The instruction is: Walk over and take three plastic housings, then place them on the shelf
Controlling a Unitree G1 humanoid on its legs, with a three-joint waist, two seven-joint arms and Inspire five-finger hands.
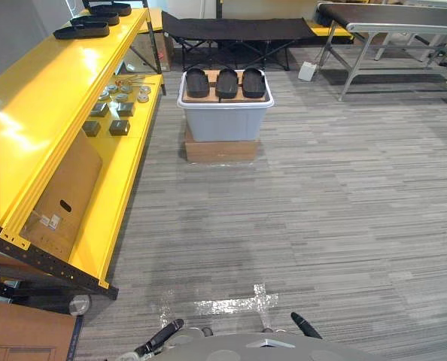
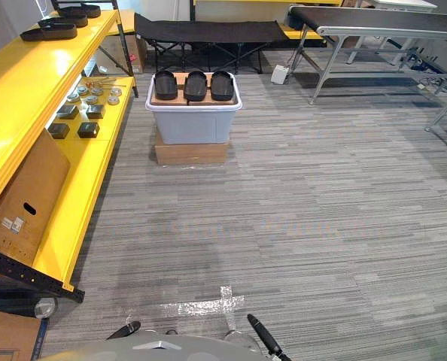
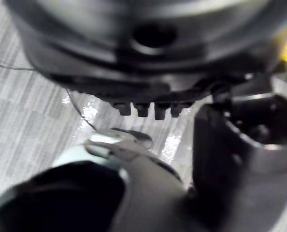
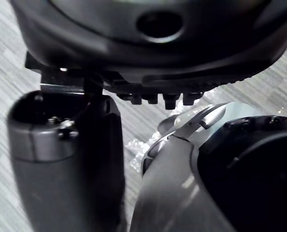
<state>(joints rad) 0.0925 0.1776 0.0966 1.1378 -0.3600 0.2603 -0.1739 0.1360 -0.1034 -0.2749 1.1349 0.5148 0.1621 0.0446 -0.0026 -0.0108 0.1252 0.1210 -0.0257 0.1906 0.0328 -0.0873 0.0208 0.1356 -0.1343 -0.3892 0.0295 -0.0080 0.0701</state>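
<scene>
Three black plastic housings [image 1: 226, 82] lie side by side on a brown board across a grey tub [image 1: 225, 119]. The tub stands on a flat cardboard box [image 1: 220, 151] on the carpet, a few steps ahead. To the left runs the yellow shelf [image 1: 54, 113], and more black housings [image 1: 82, 29] rest on the far end of its top level. My left hand [image 3: 148, 43] and right hand [image 4: 158, 38] hang low over the carpet, far from the tub. Both hold nothing, and their short fingers [image 3: 148, 109] look relaxed.
Small dark blocks [image 1: 119, 127] and metal parts [image 1: 123, 92] sit on the shelf's lower level, and a cardboard sheet [image 1: 64, 197] leans there. A black cot [image 1: 235, 30] and a grey conveyor table [image 1: 393, 19] stand at the back. Silver tape [image 1: 235, 304] marks the carpet near me.
</scene>
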